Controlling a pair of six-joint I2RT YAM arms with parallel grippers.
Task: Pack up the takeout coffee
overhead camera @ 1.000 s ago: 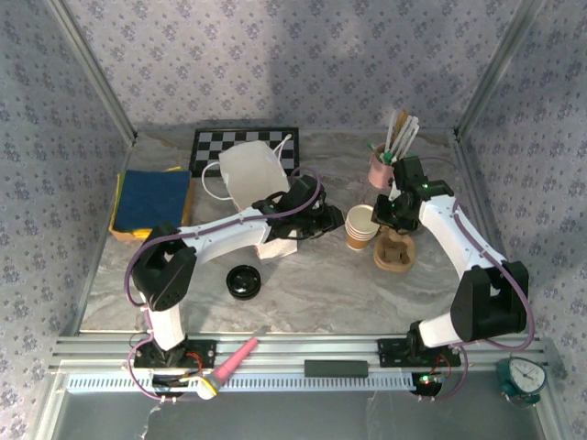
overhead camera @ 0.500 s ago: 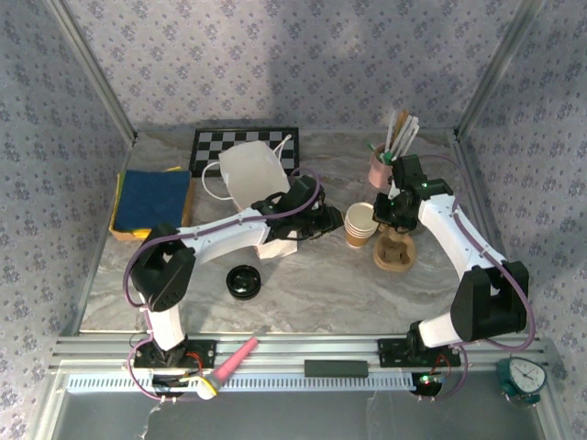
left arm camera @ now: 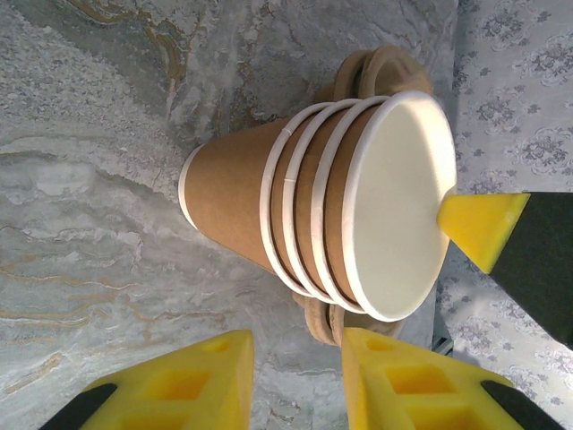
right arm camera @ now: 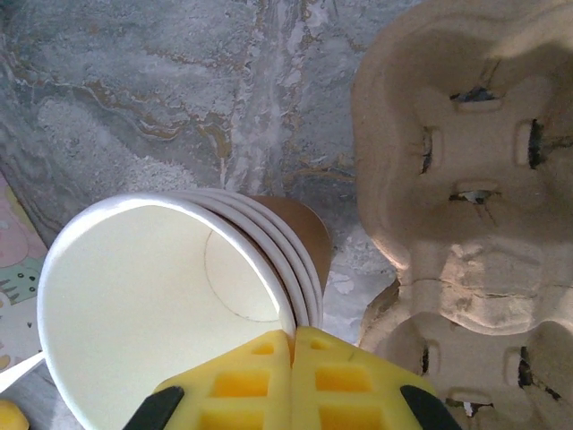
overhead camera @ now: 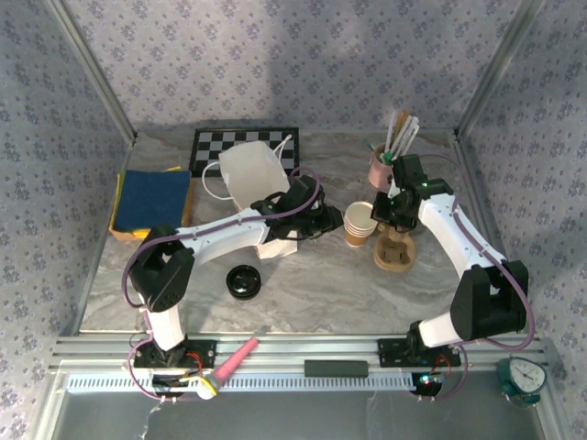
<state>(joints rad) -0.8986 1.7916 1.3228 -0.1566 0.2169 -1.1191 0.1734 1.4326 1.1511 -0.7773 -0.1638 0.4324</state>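
A stack of nested tan-brown paper cups [overhead camera: 359, 225] stands mid-table, leaning slightly. No single cup stands apart from it. My right gripper [overhead camera: 378, 213] is shut on the rolled rim of the top cup; the right wrist view shows the yellow fingers [right arm camera: 260, 381] pinched together on that rim, above the white inside [right arm camera: 152, 305]. My left gripper [overhead camera: 332, 220] is open just left of the stack. In the left wrist view the stack [left arm camera: 304, 215] lies beyond its parted fingers [left arm camera: 201, 381], untouched, with the right gripper's yellow tip [left arm camera: 474, 228] at the rim.
A moulded pulp cup carrier [overhead camera: 394, 249] lies right beside the stack, its wells showing in the right wrist view [right arm camera: 474, 179]. A black lid [overhead camera: 244, 280] sits front left. Behind are a white bag [overhead camera: 252, 174], a checkerboard [overhead camera: 220, 145], a blue cloth [overhead camera: 151, 197] and a pink holder of stirrers [overhead camera: 383, 165].
The top of the stack has shifted slightly left and up with the right gripper on its rim. The left arm has barely moved.
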